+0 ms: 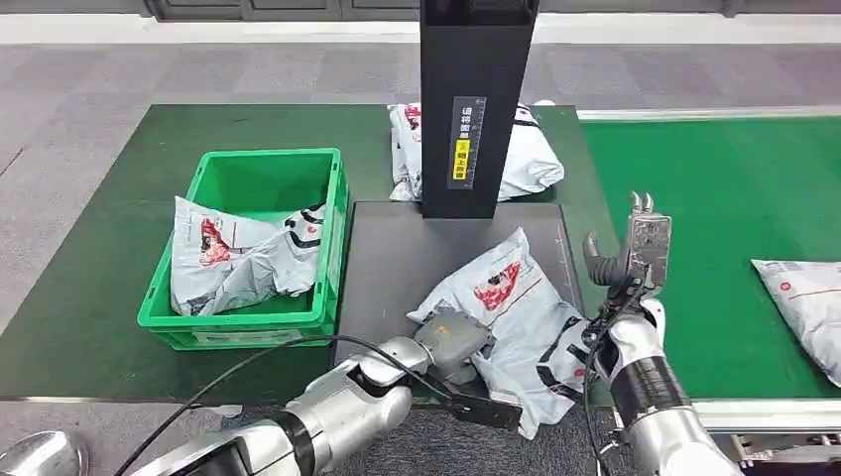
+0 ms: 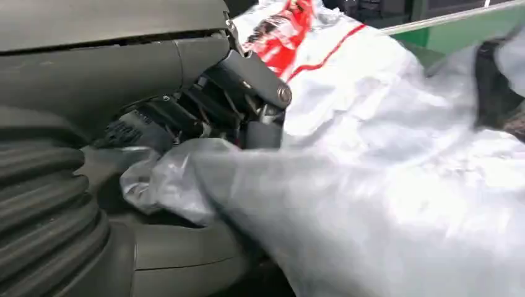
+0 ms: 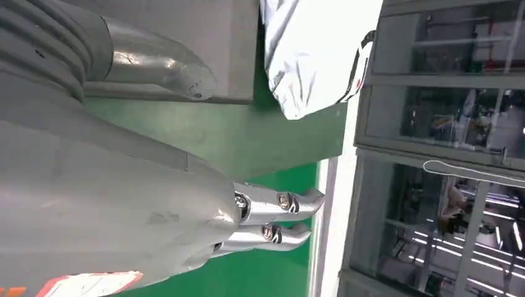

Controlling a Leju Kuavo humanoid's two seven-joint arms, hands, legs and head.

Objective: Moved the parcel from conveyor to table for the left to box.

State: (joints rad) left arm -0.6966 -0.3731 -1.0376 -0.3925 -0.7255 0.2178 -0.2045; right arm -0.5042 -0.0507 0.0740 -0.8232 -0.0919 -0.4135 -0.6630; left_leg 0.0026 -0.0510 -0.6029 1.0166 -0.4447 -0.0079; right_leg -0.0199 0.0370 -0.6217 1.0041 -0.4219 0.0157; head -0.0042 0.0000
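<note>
Grasping the parcel [image 1: 516, 317] at its near edge with the left robot hand [image 1: 451, 342]; right robot hand [image 1: 630, 253] released, raised just beside it. Best lifted whole, clear of the green crate's [image 1: 332, 248] wall. Crumpled grey-white mailer, red print, lying on the table [image 1: 387, 258].

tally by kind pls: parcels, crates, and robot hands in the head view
Parcels: 4. One in the green crate, one behind the black post, one on the dark pad under the left hand, one on the conveyor at the right edge.
Crates: 1, the green crate.
Robot hands: 2, left hand on the pad parcel, right hand raised, holding nothing.
Total: 7.
</note>
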